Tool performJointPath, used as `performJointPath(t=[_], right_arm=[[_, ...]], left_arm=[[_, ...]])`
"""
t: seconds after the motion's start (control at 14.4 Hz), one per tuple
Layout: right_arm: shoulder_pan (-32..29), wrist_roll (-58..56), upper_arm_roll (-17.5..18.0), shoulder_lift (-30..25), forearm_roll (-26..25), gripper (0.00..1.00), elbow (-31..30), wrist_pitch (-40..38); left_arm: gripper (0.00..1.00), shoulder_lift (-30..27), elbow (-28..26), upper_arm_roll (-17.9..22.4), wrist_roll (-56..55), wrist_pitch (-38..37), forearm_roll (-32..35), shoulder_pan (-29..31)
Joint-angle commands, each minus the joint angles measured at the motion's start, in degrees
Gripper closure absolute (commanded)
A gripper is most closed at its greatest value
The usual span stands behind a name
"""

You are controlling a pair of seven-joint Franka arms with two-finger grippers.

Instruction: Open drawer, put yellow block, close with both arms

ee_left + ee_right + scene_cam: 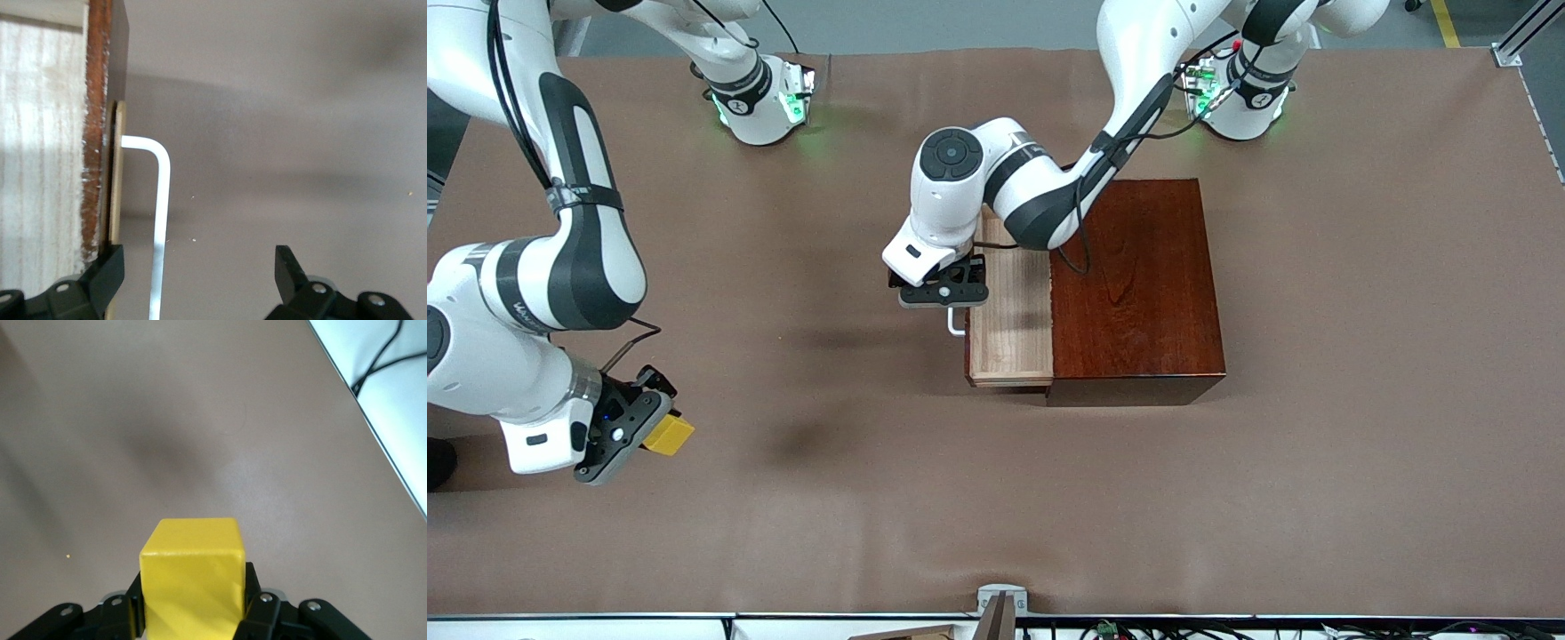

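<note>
Left wrist view shows the left gripper (pixel 197 277) spread around the handle (pixel 159 220) — right gripper (pixel 193 613) clamps the yellow block (pixel 192 583) (aloft).

I see a glossy, dark reddish wooden box (pixel 1138 284); its drawer (pixel 1009 311) is pale, matt raw-looking wood with a smooth white handle (pixel 160 220), perhaps painted metal. The block (pixel 193 583) looks smooth, slightly shiny yellow plastic. The table (pixel 1316 489) cover is matt brown.

Left arm is reached out from its base over the wooden box (pixel 1138 284); left gripper (pixel 945 286) is held with jaws spread apart above its handle end. Right gripper (pixel 636 427) is clamped tight, raised well away from that box.
</note>
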Motion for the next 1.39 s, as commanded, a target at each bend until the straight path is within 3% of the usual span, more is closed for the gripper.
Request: performJointPath(t=[0.0,0.28,0.56,1.04,1.32], right_arm=[[0.5,-3.9,0.3,-0.9,0.0,1.0,0.2,-0.7],[2.4,-9.2,0.2,-1.1,0.0,1.0,0.4,-0.7],[4.0,-14.1,1.1,-2.5,0.2,1.0,0.2,-0.9],[4.5,-20.1,10.7,-3.0,0.1,1.0,0.0,-2.8],[7.4,-19.0,11.1,-2.6,0.1,1.0,0.2,-2.4]], left_arm=[[0.0,-2.7,0.6,1.7,-1.3,-3.5,1.0,-0.1],[0.0,-6.6,1.6,4.2,-1.7,-7.3,0.9,0.1],[0.0,-14.3,1.0,6.2,-0.4,-19.3,1.3,3.5],[0.0,-26.8,-0.8,5.5,9.0,-35.9,-3.8,22.1],[0.0,-30.7,-3.1,5.6,22.1,-40.2,-5.1,33.2]])
